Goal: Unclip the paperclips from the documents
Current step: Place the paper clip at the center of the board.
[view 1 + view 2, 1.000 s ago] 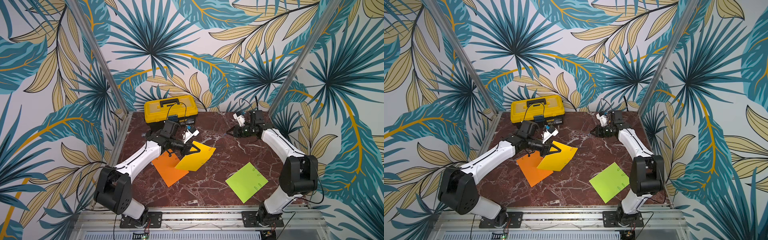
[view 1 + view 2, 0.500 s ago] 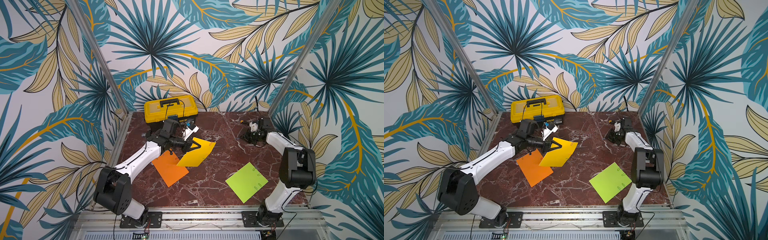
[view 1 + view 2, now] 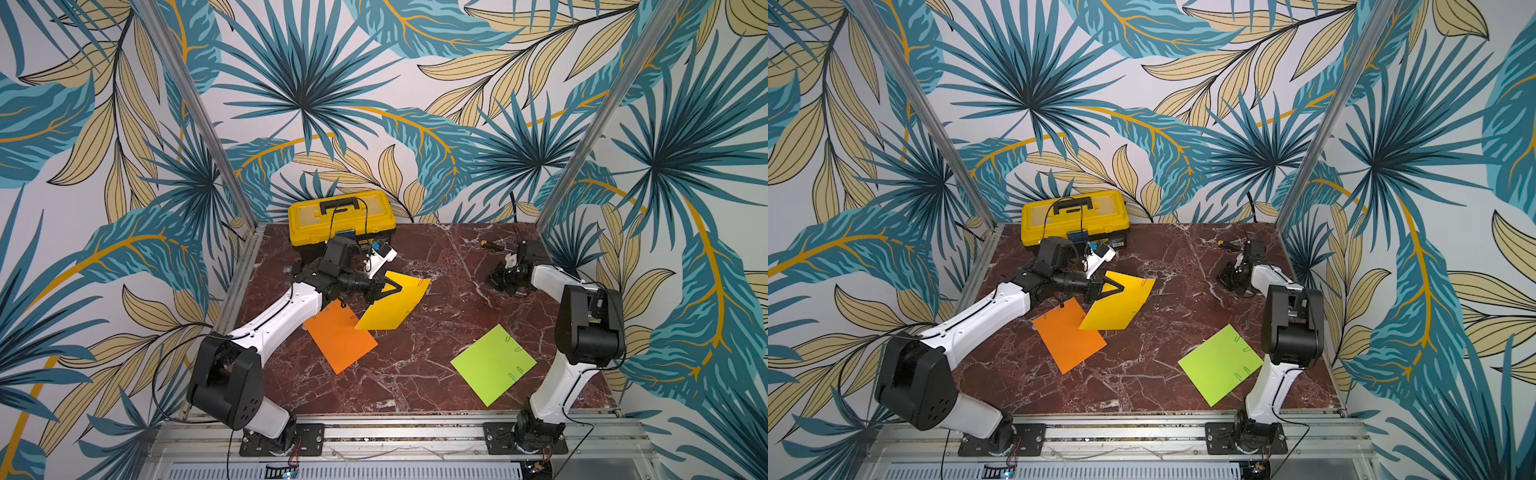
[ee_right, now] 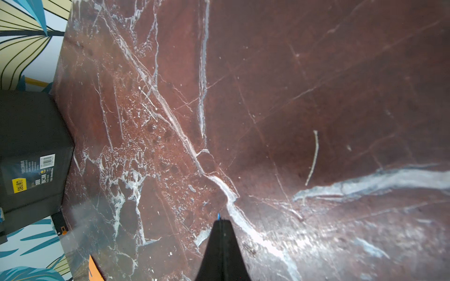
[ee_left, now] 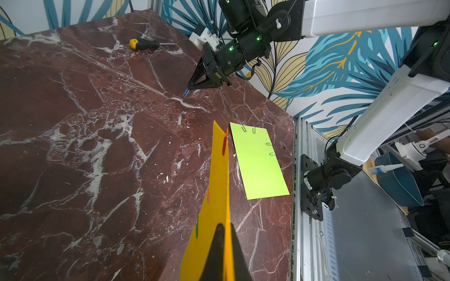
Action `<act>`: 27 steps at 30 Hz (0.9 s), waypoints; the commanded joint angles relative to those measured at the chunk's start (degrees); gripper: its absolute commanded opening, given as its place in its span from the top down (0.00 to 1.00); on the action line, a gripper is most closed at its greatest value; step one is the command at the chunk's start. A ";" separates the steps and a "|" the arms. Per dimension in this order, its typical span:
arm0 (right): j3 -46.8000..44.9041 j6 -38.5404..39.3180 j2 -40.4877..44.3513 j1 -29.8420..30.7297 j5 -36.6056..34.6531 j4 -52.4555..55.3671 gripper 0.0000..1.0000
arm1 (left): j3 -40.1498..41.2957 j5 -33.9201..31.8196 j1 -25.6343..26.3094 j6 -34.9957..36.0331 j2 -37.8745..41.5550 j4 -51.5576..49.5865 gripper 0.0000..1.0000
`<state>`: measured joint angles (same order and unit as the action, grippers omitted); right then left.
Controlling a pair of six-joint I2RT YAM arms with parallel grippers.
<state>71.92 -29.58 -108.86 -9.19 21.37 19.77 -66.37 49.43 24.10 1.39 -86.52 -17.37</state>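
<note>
My left gripper (image 3: 395, 286) is shut on a corner of the yellow document (image 3: 395, 305), holding that side tilted off the table; the sheet's edge runs between the jaws (image 5: 225, 227). A red paperclip (image 5: 224, 143) and a green paperclip (image 5: 197, 227) sit on its edges. The orange document (image 3: 338, 336) lies flat, partly under it. The lime green document (image 3: 492, 363) lies front right with several paperclips (image 5: 254, 130) on two edges. My right gripper (image 5: 189, 88) is shut on a blue paperclip (image 5: 186, 93) just above the marble at back right; a blue tip (image 4: 218, 216) pokes past the jaws.
A yellow-and-black toolbox (image 3: 340, 216) stands at the back left, close behind my left wrist. A yellow-handled screwdriver (image 3: 492, 246) lies near the back right corner. The dark red marble table (image 3: 415, 374) is walled on three sides, with a metal rail along the front.
My right arm has drawn back to the right and sunk toward the table, still pinched shut on the clip. The left gripper has shifted the yellow sheet only slightly.
</note>
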 commanded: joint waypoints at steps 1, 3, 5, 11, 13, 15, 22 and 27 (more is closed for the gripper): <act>0.59 -0.48 -1.27 -0.39 -1.28 1.82 0.95 | 0.34 -0.82 0.16 -0.58 1.02 1.28 1.00; 0.67 -0.18 -1.31 -0.37 -1.48 2.33 0.94 | 0.57 -1.08 0.14 -0.74 1.02 1.28 1.00; 0.85 0.11 -1.36 -0.39 -1.83 3.02 0.93 | 0.65 -1.18 0.11 -0.81 1.09 1.28 1.00; 1.36 0.92 -1.80 -0.39 -2.90 5.07 0.86 | 0.93 -1.43 0.16 -1.38 1.07 3.30 1.00; 1.45 1.09 -1.88 -0.39 -3.23 5.52 0.84 | 0.90 -1.40 0.31 -1.40 1.09 3.39 1.00; 1.45 1.11 -1.75 -0.39 -3.47 5.89 0.82 | 0.81 -1.35 0.34 -1.52 1.07 3.39 1.00; 1.47 3.36 0.03 -0.39 -3.00 8.36 0.75 | 0.67 -0.66 0.33 -1.51 0.23 3.39 1.00; 1.06 6.11 1.89 -0.31 -0.82 9.93 0.70 | 0.47 -0.13 0.32 -2.23 -0.05 3.99 1.00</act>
<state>72.75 -26.09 -109.23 -9.34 19.14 27.03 -66.02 48.47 24.25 -0.32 -86.52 -15.14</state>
